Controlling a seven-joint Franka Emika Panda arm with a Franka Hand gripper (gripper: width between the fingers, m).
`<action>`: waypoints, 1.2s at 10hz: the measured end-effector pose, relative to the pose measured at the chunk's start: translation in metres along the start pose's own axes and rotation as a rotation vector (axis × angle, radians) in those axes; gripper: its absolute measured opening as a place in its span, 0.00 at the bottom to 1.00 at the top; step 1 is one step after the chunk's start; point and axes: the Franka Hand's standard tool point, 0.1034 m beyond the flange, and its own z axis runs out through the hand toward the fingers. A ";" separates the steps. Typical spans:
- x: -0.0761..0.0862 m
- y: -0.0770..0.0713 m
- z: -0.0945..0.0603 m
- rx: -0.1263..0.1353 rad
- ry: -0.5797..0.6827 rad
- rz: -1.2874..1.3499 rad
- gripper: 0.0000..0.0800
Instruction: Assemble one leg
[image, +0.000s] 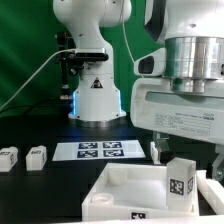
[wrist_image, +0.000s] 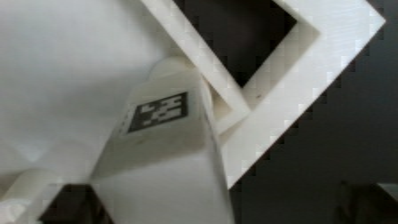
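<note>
The robot's pale grey two-finger hand (image: 185, 150) hangs low over the bench's near edge at the exterior view's right, its jaws spread wide with the leg's top end between them. The leg is a small white rectangular plastic block (image: 181, 181) with a black-and-white square tag on its facing side, upright at the corner of the wide white tray-like plastic panel (image: 120, 190). In my judgement it has been stood there to be seated in the panel, and the wide jaws suit letting go.

In the wrist view the leg (wrist_image: 160, 150) shows smooth, matt faces and rounded edges, lying against the panel's raised rim (wrist_image: 311, 60).

Two similar white tagged blocks (image: 22, 157) rest near the bench's far edge beside the flat marker board (image: 100, 150), seemingly waiting as spares.
</note>
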 end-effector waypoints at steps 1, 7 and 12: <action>0.000 0.000 0.000 0.000 0.000 0.000 0.81; 0.000 0.001 0.001 -0.002 0.000 0.000 0.81; 0.000 0.001 0.001 -0.002 0.000 0.000 0.81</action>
